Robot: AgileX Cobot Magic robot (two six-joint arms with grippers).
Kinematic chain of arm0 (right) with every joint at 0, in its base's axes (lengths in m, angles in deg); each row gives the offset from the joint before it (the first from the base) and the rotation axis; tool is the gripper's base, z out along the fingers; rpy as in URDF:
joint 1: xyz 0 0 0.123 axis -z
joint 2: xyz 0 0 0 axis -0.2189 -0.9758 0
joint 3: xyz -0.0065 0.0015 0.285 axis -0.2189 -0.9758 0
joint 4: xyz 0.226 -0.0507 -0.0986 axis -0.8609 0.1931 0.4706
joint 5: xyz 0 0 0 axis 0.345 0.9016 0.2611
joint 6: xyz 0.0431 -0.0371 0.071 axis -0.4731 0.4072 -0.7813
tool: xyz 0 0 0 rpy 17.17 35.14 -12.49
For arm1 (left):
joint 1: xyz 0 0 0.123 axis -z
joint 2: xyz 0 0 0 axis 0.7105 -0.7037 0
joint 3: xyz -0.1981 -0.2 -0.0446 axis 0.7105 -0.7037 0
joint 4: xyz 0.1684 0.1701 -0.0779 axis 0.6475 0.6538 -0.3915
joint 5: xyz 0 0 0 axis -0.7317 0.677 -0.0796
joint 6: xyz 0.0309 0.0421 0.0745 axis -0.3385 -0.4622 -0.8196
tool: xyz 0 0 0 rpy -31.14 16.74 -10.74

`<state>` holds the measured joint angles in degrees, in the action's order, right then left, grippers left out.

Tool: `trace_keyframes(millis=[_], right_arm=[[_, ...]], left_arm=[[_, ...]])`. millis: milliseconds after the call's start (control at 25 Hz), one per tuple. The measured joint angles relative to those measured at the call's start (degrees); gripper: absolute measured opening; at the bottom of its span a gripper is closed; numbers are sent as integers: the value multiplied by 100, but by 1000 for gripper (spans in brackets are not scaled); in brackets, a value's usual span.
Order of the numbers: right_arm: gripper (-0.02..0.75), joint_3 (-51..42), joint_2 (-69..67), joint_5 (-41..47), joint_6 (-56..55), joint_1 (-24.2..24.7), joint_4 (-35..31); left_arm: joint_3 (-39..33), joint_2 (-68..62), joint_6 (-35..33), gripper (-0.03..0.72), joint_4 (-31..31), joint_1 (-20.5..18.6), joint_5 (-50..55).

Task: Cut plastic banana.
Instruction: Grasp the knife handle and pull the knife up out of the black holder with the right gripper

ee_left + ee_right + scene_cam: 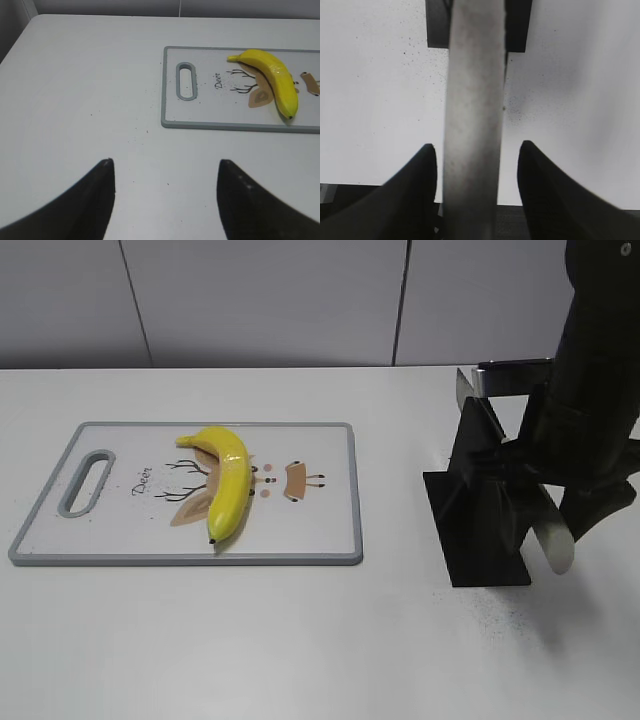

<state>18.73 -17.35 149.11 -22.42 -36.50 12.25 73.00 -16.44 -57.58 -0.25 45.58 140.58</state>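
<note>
White panels with dark seams back the scene, and below them a pale surface point(300, 640) carries everything. At about nine o'clock on it lies a white cutting board point(320, 540) with a grey rim, a slotted handle at its nine o'clock end, and a printed deer drawing with the word "Deer". The plastic banana point(228, 490) lies on the board near its middle, across the antlers of the drawing, curved, its stem end towards twelve o'clock and its dark tip towards six o'clock, close to the board's near rim. It rests in one piece.

At three o'clock on the surface stands a black knife stand point(480, 530) with a flat base and slanted plates. The right arm reaches down over it, and a light grey, rounded knife handle point(558, 545) shows just below the arm, near the stand's base. From the right wrist, the right hand point(476, 165) has its two dark fingers point(417, 190) on either side of that grey handle; whether they press on it I cannot tell, as narrow gaps seem to show.

From the left wrist, the left hand point(165, 170) hangs above bare surface with its fingers spread wide, holding nothing, the board and banana lying at about one o'clock from it, well apart.
</note>
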Motion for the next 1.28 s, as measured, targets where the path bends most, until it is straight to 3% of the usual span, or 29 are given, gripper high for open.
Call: trace_keyframes(millis=[200,360,1280], right_arm=[[338,0,0,-2,-97,0,-12],[157,0,-4,-8,-198,-5,-41],[161,11,553,288,-316,-12,-15]], left_arm=[[0,0,0,597,0,0,0],[0,0,0,596,0,0,0],[0,0,0,591,0,0,0]])
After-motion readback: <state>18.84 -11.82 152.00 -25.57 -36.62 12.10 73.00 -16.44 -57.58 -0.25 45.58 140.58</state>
